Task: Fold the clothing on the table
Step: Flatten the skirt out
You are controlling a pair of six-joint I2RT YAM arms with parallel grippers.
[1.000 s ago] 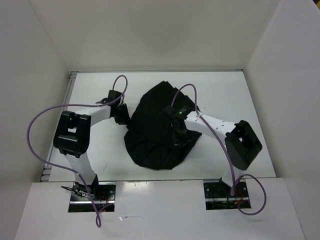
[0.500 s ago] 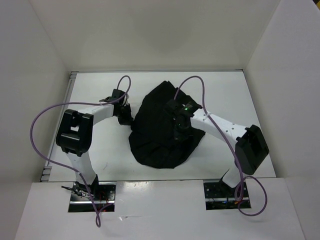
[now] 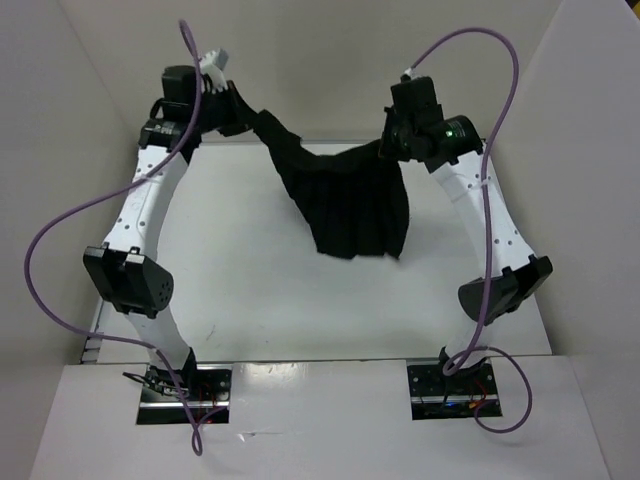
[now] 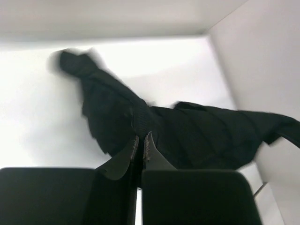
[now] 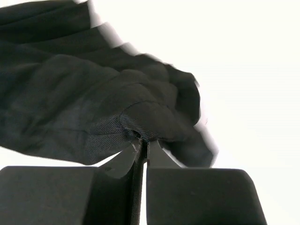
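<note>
Hanging between the two arms, the black garment [image 3: 350, 200] sags in a shallow swag above the far half of the tabletop [image 3: 250, 300]. Its free hem droops toward the white surface, and the overhead view does not show whether it touches. It looks light and wholly limp: fine pleat-like ridges run down the hanging panel, and the cloth drapes rather than keeping any shape. I judge it will slump, twist and bunch the instant tension goes, and fabric this thin could slide out of a narrow pinch. The sensible holds are the two upper corners or the band along the top edge, well apart, so the panel spreads under its own weight and a clean crease can be laid.

The left end effector [image 3: 240, 112] is closed right down on one upper corner. In the left wrist view its fingertips [image 4: 154, 154] are nipped together on a fold of cloth, with the rest trailing off toward the side wall. The right end effector [image 3: 392, 150] is likewise fully closed, pinching a rolled, twill-textured edge at its tips in the right wrist view — the surrounding cloth is blurred, but the grip itself is plain.
</note>
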